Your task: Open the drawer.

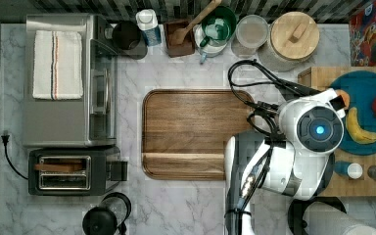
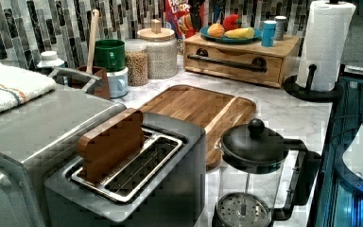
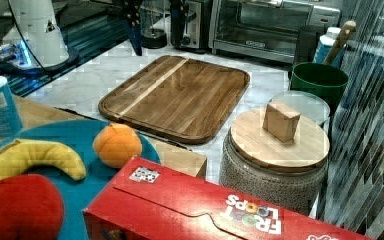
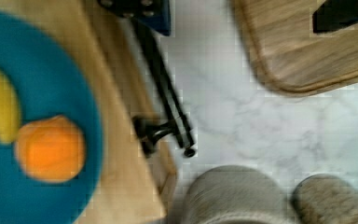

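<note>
Drawer [image 2: 234, 72] shut, front flush with its light wood case, no gap showing along the edges in the left view. Sits at the back of the marble counter [image 2: 283, 113], beneath the teal plate [image 2: 227, 36] of fruit, just beside the brown tray [image 2: 196, 109] and near the paper towel roll [image 2: 324, 42].

Progress: nothing opened yet. Approach looks only partly made, grasp not. In the wrist view, gripper [image 4: 242, 16] spread wide: one finger hangs well above the black bar handle [image 4: 165, 93], the other out over the corner of the tray, so nothing is held. The near finger does not touch the bar (still well above it, despite the overlap). Left to do, as a judgement: come down and centre the handle between the fingers, close on it, pull outward until the drawer slides clear of the case.

Orientation: front faces the tray, that is toward the top view's left, so the opening pull should go that way, across the strip of bare marble. Long axis of front and handle runs along the tray's neighbouring edge, up-and-down in the top view, and left to right with a slight downward slant in the left view. Handle stands off the front on two posts, leaving room behind for a finger.
</note>
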Robot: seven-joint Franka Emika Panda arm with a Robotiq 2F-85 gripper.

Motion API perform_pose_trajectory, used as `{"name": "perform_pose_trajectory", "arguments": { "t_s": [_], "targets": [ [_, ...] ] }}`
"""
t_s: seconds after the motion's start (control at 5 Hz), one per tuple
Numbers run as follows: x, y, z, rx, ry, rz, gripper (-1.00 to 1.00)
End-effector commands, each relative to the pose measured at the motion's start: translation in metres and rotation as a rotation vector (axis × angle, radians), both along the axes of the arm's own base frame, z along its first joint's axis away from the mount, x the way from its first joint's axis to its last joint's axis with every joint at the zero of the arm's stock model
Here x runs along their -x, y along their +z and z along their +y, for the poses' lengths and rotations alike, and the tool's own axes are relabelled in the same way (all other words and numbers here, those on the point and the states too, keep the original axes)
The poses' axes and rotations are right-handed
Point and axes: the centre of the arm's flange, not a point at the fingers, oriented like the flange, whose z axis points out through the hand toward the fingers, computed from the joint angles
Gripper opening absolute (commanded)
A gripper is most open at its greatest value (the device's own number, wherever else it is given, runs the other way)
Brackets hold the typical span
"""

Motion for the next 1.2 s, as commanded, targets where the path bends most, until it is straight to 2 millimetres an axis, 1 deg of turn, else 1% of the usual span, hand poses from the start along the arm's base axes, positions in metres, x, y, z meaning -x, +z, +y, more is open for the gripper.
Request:
{"name": "perform_pose_trajectory", "arguments": {
  "t_s": [0.2,0.4,0.6,0.8,1.0,1.2],
  "targets": [
    [0.005,-0.061,-0.039,0.004,0.135,0.061,1.00],
    [0.007,-0.082,-0.052,-0.013,0.133,0.062,1.00],
    [0.016,-0.105,-0.054,-0.039,0.103,0.051,1.00],
    [0.022,-0.117,-0.057,-0.040,0.095,0.064,1.00],
    [0.023,-0.133,-0.055,-0.028,0.091,0.055,1.00],
    [0.015,-0.141,-0.053,-0.023,0.106,0.039,1.00]
  ]
}}
